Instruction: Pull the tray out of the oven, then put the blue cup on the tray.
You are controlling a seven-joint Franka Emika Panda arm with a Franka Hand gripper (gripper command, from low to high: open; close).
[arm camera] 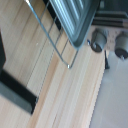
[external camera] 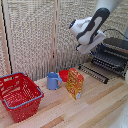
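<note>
Tray point(external camera: 96, 71) protruding from oven point(external camera: 114, 56), blue cup point(external camera: 53, 80) at nine o'clock of orange box point(external camera: 75, 83), gripper point(external camera: 91, 47) above tray, claw state indiscernible

oven point(external camera: 114, 56) cut by exterior view's right edge, top hidden behind arm | claw point(external camera: 90, 48) state unclear | red bowl point(external camera: 63, 75) mostly hidden behind orange box point(external camera: 75, 83) | wrist view blurred; tray point(arm camera: 50, 31) cropped

A pale woven folding screen point(external camera: 35, 35) stands behind the light wooden plank table point(external camera: 95, 107).
</note>
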